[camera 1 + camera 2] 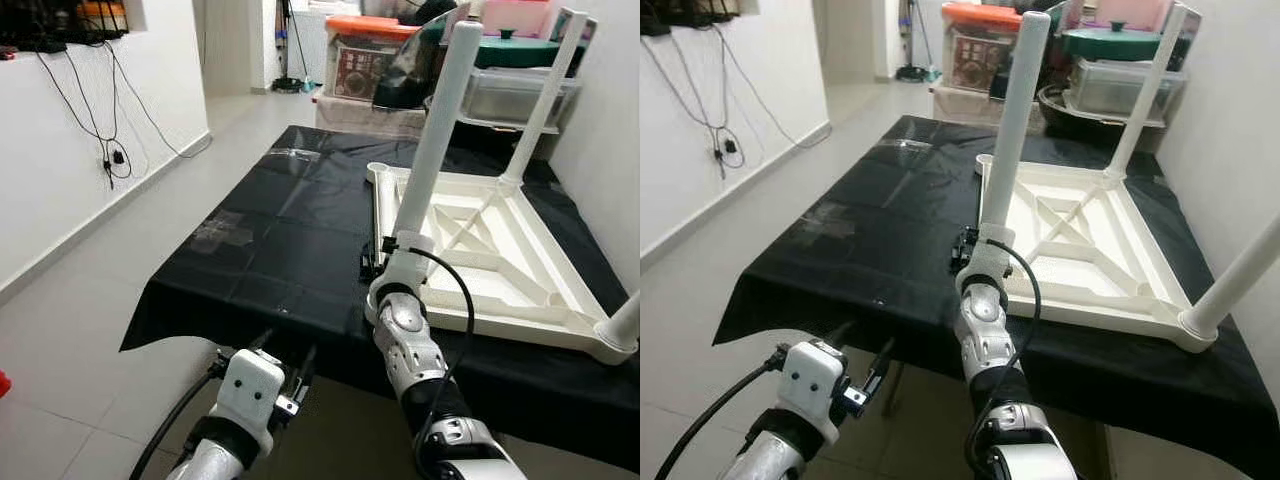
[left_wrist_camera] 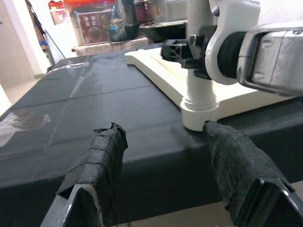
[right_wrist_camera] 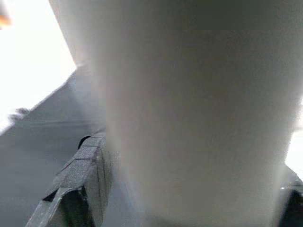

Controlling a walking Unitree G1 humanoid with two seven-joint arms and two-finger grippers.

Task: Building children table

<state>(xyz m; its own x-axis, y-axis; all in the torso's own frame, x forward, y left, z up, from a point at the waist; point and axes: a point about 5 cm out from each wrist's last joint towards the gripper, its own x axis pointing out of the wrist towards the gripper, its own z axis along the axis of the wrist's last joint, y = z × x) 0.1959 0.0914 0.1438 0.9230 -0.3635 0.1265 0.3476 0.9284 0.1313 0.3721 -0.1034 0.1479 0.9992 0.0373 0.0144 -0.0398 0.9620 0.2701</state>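
Upside-down tabletop (image 1: 520,290) lay on the black cloth (image 1: 270,250) with three legs standing; the fourth corner looked empty. Right gripper (image 1: 385,262) clamped the near leg (image 1: 432,150) above its socket. Left gripper (image 2: 163,165) hung wide open just short of that socket.

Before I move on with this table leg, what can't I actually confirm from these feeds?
- Whether the near leg is fully seated in its socket: the right end effector covers the joint in the head views.
- Right wrist view: blurred, too close to the leg.
- The table top's near right leg: cut off by the frame edge.
- Left end effector: open, low by the cloth edge.
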